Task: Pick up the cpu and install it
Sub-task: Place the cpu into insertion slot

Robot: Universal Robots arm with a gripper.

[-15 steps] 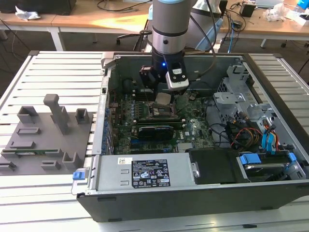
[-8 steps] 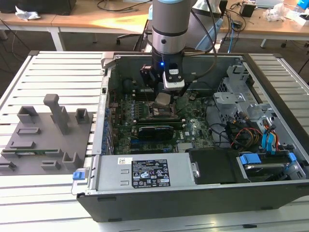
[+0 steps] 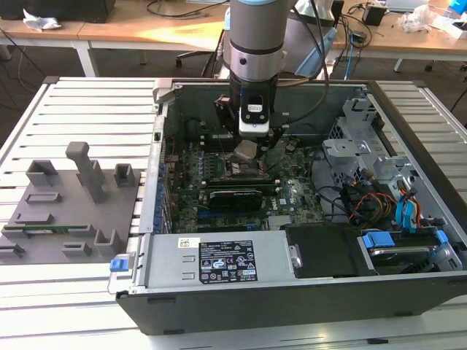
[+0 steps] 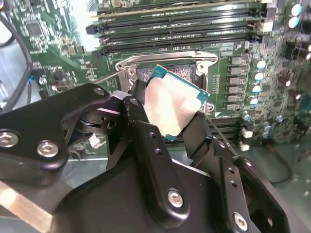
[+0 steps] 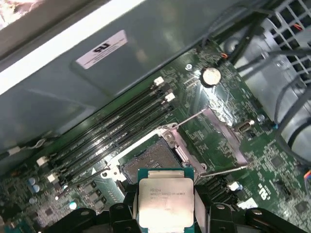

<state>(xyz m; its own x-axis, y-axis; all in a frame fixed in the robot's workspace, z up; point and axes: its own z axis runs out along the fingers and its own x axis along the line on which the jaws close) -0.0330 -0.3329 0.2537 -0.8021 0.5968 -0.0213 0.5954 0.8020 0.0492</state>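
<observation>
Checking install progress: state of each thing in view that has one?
Black two-finger gripper: shut on the cpu.
Small square silvery-topped cpu: gripped by its edges, above the socket, not seated.
Dark square socket: empty.
Metal socket bracket: swung open.
Long black memory slots: one holds a green memory module, the others look empty.
Dark metal computer case: side open.

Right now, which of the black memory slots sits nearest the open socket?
The slot running right along the socket's metal frame; the others lie beyond it, farther away. The jaws hold the chip.

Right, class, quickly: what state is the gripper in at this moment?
Gripper: shut on the cpu, holding it tilted above the open socket.
</observation>
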